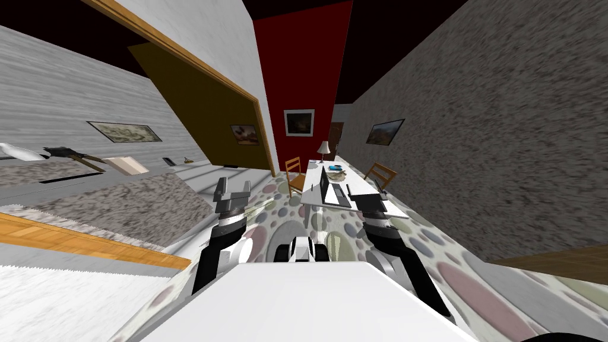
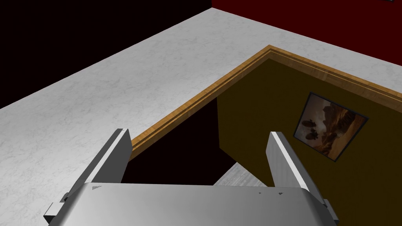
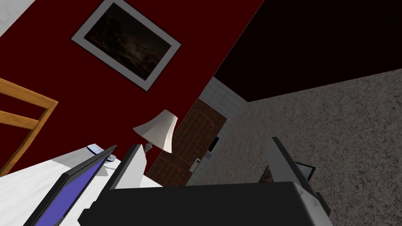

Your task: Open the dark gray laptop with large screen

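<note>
A dark grey laptop point(image 1: 331, 189) sits on the white table point(image 1: 313, 195) ahead of me, its lid standing upright over the keyboard. In the right wrist view the lid point(image 3: 66, 188) shows a purple-blue face and rises just outside one finger point(image 3: 129, 170), not between the two. My right gripper point(image 1: 364, 191) is at the table's near right edge, beside the laptop, and stands open point(image 3: 204, 161) with nothing in it. My left gripper point(image 1: 233, 189) is held out to the left over the floor, also open point(image 2: 198, 147) and empty.
Two wooden chairs point(image 1: 295, 173) point(image 1: 381, 174) flank the table. A white lamp point(image 1: 323, 148) and a small blue thing point(image 1: 335, 168) stand at its far end. A pebble pattern point(image 1: 279, 208) covers the floor. A counter point(image 1: 119, 202) lies on my left.
</note>
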You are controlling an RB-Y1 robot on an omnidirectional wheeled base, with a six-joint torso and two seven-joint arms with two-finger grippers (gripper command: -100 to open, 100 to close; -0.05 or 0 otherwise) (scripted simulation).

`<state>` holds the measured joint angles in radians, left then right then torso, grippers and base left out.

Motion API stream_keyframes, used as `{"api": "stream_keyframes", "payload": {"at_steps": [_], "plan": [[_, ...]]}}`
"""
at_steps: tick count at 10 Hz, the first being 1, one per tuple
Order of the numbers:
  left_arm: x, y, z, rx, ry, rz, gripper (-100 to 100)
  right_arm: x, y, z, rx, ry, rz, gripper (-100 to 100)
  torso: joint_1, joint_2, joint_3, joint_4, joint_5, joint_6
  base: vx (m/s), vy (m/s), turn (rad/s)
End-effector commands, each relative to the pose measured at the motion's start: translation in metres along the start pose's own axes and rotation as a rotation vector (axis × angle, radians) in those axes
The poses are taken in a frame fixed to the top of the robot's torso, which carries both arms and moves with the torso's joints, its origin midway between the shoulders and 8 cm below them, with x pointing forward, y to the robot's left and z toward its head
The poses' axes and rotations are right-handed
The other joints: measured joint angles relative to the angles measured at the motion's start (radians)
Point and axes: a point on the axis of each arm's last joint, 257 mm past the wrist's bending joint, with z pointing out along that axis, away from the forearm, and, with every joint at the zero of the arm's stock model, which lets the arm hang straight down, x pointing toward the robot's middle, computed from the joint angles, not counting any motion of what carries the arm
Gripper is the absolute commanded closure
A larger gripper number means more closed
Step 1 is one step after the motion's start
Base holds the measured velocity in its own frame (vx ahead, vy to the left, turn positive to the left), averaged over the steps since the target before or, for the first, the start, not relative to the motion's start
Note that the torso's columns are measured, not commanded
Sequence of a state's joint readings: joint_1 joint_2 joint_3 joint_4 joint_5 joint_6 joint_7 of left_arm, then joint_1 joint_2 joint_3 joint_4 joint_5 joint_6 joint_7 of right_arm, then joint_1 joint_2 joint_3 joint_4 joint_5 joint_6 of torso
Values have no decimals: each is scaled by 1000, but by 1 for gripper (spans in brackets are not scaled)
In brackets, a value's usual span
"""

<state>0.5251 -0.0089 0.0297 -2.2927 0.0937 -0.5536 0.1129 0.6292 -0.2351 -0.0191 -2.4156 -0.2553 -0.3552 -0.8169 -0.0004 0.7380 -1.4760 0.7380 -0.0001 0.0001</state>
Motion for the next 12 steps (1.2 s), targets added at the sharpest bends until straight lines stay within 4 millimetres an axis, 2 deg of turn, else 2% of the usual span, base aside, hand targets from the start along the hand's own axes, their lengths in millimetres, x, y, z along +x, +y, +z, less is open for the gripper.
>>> {"api": "stream_keyframes", "payload": {"at_steps": [1, 2, 4, 12], "plan": [[0, 0, 0, 0, 0, 0, 0, -9, -1, -3, 15, -34, 98, -100, 0, 0, 0, 0, 0, 0, 29, 20, 29], [0, 0, 0, 0, 0, 0, 0, -16, -3, -7, 27, -65, 144, -100, 0, 0, 0, 0, 0, 0, 30, 22, 61], [0, 0, 0, 0, 0, 0, 0, -16, -3, -7, 26, -65, 181, -100, 0, 0, 0, 0, 0, 0, 19, 15, 15], [0, 0, 0, 0, 0, 0, 0, -45, -11, -22, 50, -200, 489, -100, 0, 0, 0, 0, 0, 0, 30, 21, 49]]}}
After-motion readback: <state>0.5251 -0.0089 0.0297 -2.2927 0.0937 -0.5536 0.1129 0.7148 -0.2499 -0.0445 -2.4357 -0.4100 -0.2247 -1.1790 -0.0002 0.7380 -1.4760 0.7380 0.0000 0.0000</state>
